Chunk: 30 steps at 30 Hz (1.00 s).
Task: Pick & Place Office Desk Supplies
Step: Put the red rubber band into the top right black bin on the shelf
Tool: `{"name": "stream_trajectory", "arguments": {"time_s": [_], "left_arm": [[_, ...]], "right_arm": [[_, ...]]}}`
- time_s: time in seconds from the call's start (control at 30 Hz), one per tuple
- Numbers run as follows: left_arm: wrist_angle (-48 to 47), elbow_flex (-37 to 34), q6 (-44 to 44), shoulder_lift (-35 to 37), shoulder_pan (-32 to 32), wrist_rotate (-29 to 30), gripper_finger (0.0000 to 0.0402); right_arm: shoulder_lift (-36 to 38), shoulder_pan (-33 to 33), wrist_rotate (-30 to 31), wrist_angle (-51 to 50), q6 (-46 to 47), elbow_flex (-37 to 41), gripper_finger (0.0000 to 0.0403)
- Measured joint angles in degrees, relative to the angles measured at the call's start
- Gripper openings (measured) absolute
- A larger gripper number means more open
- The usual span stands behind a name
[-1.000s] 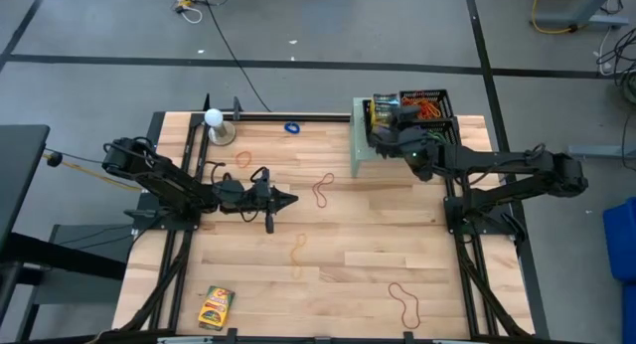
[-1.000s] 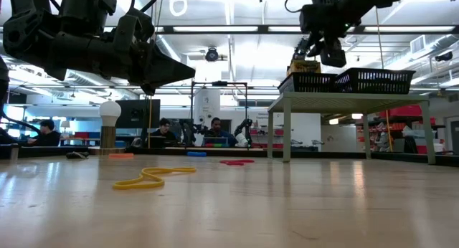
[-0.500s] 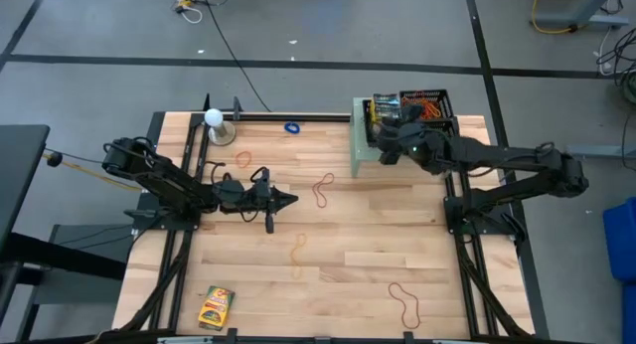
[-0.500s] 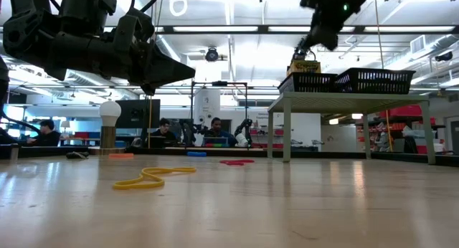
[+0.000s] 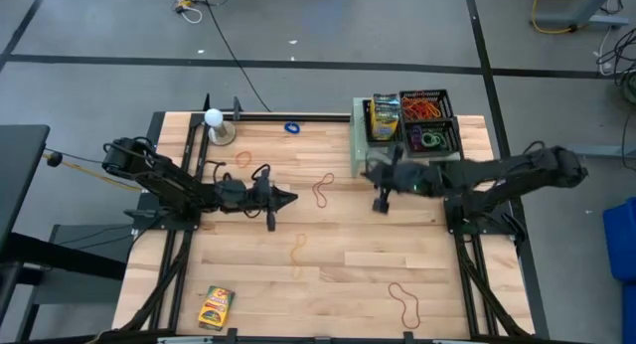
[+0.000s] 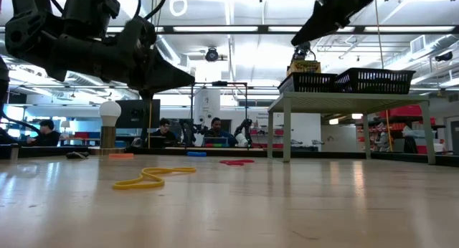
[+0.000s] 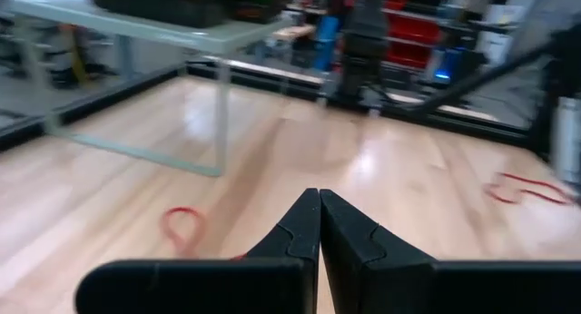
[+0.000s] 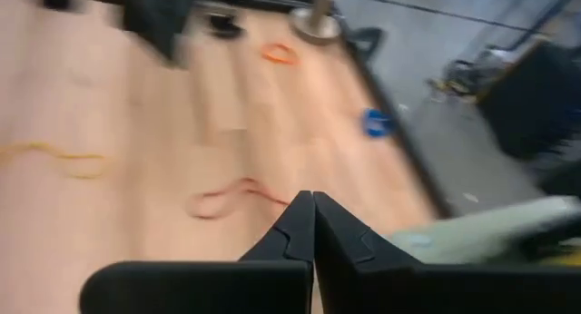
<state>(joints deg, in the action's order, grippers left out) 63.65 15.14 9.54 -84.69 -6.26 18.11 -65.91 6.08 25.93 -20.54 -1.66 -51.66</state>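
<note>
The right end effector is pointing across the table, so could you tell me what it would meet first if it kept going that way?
Probably the red rubber band on the table, just ahead of the shut right end effector; if it stays above the wood, the left end effector lies beyond.

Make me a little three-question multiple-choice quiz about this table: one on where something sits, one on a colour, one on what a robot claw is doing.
1. Where does the crayon box on the table lie?
A. at the near left corner of the table
B. beside the white ball
C. under the right arm

2. What colour is the rubber band at the far edge of the table?
A. green
B. blue
C. black

3. How do the fingers of the right gripper stand?
A. spread wide
B. clamped on a crayon box
C. shut, with nothing between them

Answers:
1. A: the high view shows it alone near that corner, far from the white ball.
2. B: it shows blue in the high view and the right wrist view.
3. C: the right wrist view shows the two fingers pressed together, empty, above the wood.
</note>
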Motion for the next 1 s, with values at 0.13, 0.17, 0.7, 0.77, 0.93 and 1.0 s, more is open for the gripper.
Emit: {"name": "stream_trajectory", "arguments": {"time_s": [0.13,0.17,0.7,0.77,0.93,1.0], "left_arm": [[-0.2,0.0,1.7,0.0,0.0,1.3,0.0011],[-0.7,0.1,1.9,0.0,0.0,1.4,0.0011],[-29.3,16.4,9.2,-10.7,2.8,11.9,0.0052],[-29.3,18.5,9.1,-13.5,3.7,11.9,0.0073],[-30.6,24.9,9.0,-20.6,6.1,11.9,0.0131],[-33.4,28.1,8.4,-23.3,6.9,12.0,0.0154]], "right_arm": [[0.0,7.2,-0.1,6.5,7.4,6.5,0.0004],[0.0,8.7,-0.1,8.4,9.3,8.2,0.0004],[0.0,16.0,7.5,38.6,21.0,28.9,0.0004],[0.0,16.0,8.1,39.8,20.0,29.4,0.0004],[0.0,16.0,9.8,41.0,17.6,29.6,0.0005],[0.0,15.9,10.0,41.0,17.3,29.6,0.0005]]}}
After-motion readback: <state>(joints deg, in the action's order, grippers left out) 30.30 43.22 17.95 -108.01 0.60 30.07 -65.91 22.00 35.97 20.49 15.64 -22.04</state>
